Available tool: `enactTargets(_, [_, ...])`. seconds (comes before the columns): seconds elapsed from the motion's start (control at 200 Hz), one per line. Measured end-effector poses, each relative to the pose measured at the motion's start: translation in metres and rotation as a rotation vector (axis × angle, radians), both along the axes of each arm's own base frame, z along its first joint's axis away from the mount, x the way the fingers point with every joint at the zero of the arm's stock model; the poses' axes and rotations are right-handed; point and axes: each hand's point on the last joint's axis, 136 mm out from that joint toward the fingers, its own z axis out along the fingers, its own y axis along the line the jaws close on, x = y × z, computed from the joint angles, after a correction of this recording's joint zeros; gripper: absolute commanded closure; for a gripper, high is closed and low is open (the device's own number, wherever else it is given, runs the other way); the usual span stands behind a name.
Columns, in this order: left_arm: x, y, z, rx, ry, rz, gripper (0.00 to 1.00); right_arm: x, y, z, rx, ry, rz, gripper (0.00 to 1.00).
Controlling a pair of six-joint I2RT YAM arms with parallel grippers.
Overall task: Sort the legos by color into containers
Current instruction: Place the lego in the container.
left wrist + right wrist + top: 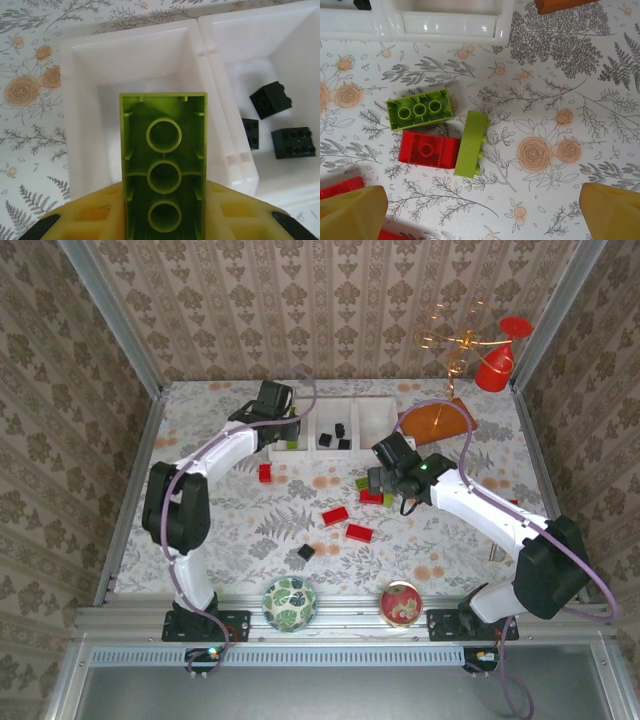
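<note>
Surface: floral-and-fern cloth (230, 530) over the table, damask wallpaper (330, 310) on three sides.
Left gripper (163, 212): clamped; yellow pads (95, 217) press both sides of a long lime brick (163, 165).
Held brick: hollow underside faces the wrist camera; its near end is cut off by the frame edge.
Held brick, place: over the left compartment (145, 55) of the white tray (80, 115); contact with the floor cannot be told.
Right gripper (482, 212): jaws spread wide with nothing between them; just the yellow fingertips (352, 212) show, at the lower corners of the wrist view.
Below right gripper: hollow-side-up lime brick (419, 109), with a red brick (429, 150) just beside it.
Same cluster: a lime brick on its side (471, 145) lies against the red brick's right end.
Cut off: a red piece (340, 187) at the left edge of the right wrist view, partly behind a fingertip.
Middle compartment: three black bricks (270, 99); one of them sits half behind the divider wall.
Loose on cloth: a lone red brick (265, 472) beside the left arm, two flat red bricks (335, 515) mid-table, and a black cube (306, 552).
Near edge: green leaf bowl (289, 603) and red bowl (401, 603), well apart.
Far right: orange-brown board (435, 420), just beside the tray and crossed by a cable.
Far corner: red cone (495, 365) on a gold wire form (450, 340), hard to make out.
</note>
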Motion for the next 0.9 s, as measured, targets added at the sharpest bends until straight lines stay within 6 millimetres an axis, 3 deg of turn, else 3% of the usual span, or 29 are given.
enactTargets(0.145, [0.015,-0.004,-0.019,0.038,0.028,0.001,0.72,-0.002,0.002,-0.009,-0.016,0.027,0.005,0.00])
enactTargets(0.35, [0.020,-0.003,-0.040,0.079,0.071,0.011,0.69,-0.011,0.016,-0.016,-0.035,0.053,0.054,0.00])
enactTargets(0.565, [0.021,-0.001,-0.042,0.093,0.077,0.015,0.53,-0.027,0.028,-0.024,-0.043,0.072,0.113,0.00])
enactTargets(0.9, [0.020,0.001,-0.042,0.102,0.079,0.020,0.39,-0.049,0.037,-0.024,-0.007,0.097,0.171,0.00])
